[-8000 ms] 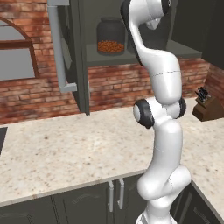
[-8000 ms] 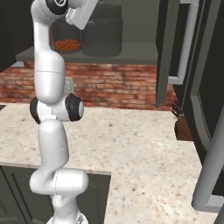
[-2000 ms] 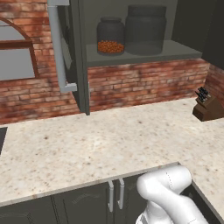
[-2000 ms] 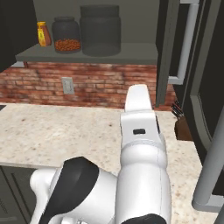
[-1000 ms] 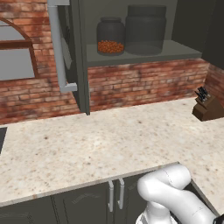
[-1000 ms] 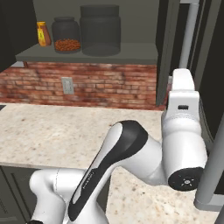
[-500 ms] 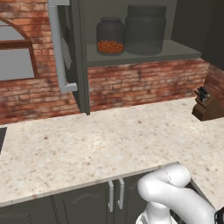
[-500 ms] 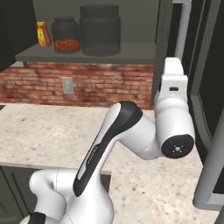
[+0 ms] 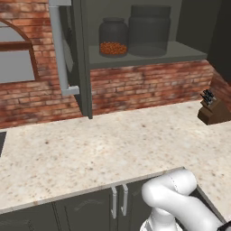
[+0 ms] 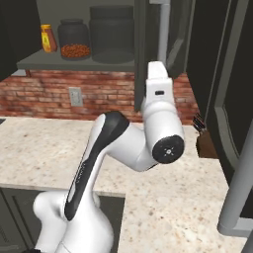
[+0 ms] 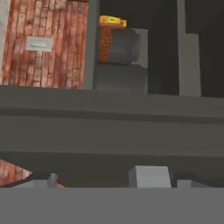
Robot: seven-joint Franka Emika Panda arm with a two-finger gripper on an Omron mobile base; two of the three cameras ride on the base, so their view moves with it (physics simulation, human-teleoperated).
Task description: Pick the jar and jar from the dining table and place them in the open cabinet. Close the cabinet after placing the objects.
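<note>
- The small jar (image 9: pixel 113 37) with orange-red granules and the larger grey jar (image 9: pixel 149 30) stand side by side on the shelf of the open cabinet (image 9: pixel 149 55).
- Both look rigid, smooth glass: breakable and likely slippery, the wide one heavier.
- What remains is the door (image 10: pixel 143 54): stiff and hinged, best pushed on its flat panel or taken by the silver bar handle (image 9: pixel 58 45).
- The gripper's jaws stand wide apart, holding nothing.
- Below lies the speckled countertop (image 9: pixel 90 149), with a knife block (image 9: pixel 212 108) at its far right.

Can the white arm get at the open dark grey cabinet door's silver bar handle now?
Probably yes: the dark grey cabinet door stands open beside the white arm, its silver bar handle just above, nothing between.
</note>
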